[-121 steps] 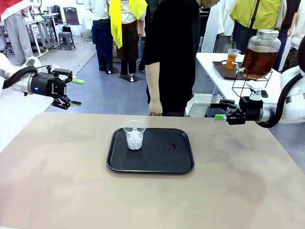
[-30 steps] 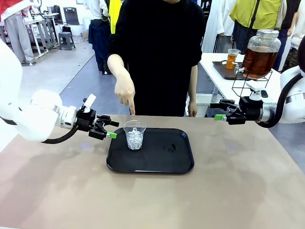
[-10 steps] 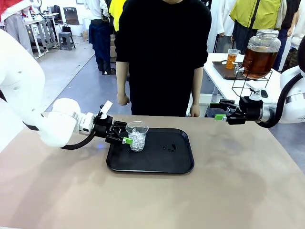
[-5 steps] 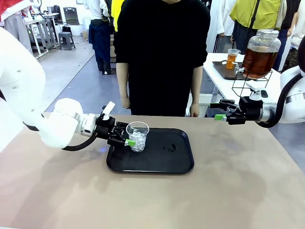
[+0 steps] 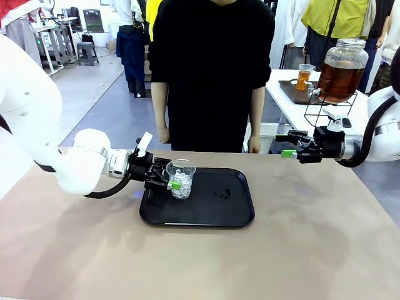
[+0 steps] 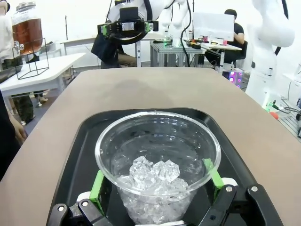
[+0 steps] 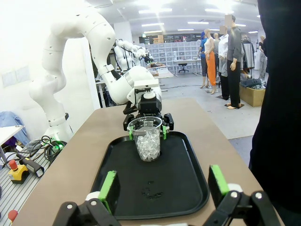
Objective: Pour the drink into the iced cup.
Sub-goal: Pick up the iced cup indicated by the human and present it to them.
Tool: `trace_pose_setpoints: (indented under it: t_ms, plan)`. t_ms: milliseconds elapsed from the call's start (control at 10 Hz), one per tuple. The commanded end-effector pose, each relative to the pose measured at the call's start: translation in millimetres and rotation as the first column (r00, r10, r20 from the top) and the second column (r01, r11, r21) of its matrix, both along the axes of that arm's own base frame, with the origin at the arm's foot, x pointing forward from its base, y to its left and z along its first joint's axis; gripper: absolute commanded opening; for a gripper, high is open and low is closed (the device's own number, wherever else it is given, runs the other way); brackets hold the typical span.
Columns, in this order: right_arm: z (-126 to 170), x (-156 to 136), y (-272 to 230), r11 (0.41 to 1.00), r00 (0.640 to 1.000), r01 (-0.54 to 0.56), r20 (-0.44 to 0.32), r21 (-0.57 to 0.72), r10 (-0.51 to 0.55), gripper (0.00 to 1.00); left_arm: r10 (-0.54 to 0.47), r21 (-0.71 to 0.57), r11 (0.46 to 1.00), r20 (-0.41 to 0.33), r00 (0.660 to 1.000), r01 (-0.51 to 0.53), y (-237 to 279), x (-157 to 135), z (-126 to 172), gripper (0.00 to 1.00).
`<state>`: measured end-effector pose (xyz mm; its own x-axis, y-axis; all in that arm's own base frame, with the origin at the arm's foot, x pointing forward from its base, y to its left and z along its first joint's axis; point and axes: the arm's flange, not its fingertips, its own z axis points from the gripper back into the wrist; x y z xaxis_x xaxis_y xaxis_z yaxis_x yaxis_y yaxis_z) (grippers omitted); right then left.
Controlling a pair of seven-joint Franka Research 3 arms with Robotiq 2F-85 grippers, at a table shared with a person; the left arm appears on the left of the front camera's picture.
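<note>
A clear plastic cup [image 5: 180, 179] holding ice cubes stands at the left end of a black tray [image 5: 212, 215]. My left gripper [image 5: 171, 180] is open and straddles the cup, a green pad [image 6: 97, 186] close to each side of its wall [image 6: 157, 160]. Across the table, my right gripper [image 5: 284, 147] hovers open and holds nothing; its wrist view looks down the tray at the cup [image 7: 148, 140]. The amber drink fills a glass dispenser jar [image 5: 339, 72] on a wire stand on the side table at the back right, beside a small cup of the same liquid [image 5: 304, 76].
A person in black stands at the table's far edge, hands [image 5: 164, 134] hanging at the sides. Small wet spots [image 5: 222, 194] mark the tray's middle. The brown tabletop [image 5: 187, 262] lies bare around the tray. Other people and tables stand behind.
My left gripper has slid further right, bringing its fingers around the iced cup. The person withdrew a pointing hand and lowered that arm. My right arm has not moved.
</note>
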<state>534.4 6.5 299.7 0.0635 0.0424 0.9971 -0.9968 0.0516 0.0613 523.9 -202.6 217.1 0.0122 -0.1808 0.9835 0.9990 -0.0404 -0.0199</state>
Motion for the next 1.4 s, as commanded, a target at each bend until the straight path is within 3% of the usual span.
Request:
trace_pose_setpoints:
  t_ms: [0,400,600,1000,1300]
  plan:
    - [3,1,2,1.000,1.000,-0.004,0.002,-0.001,0.004,1.00,0.029,-0.025,0.999,0.035,0.999,-0.028,-7,-6,-5,1.00]
    - [3,1,2,1.000,1.000,-0.004,0.002,-0.001,0.004,1.00,0.016,-0.026,1.000,0.009,1.000,-0.015,-14,-5,-7,1.00]
    - [3,1,2,1.000,1.000,-0.004,0.002,-0.001,0.004,1.00,0.032,-0.043,0.999,-0.012,0.999,-0.033,-14,-4,-8,0.66]
    - [3,1,2,1.000,1.000,-0.004,0.002,-0.001,0.004,1.00,0.065,-0.072,0.995,0.025,0.998,-0.063,-14,-5,-1,0.66]
    - [3,1,2,1.000,1.000,-0.004,0.002,-0.001,0.004,1.00,0.095,-0.085,0.992,0.063,0.993,-0.090,-18,3,51,0.66]
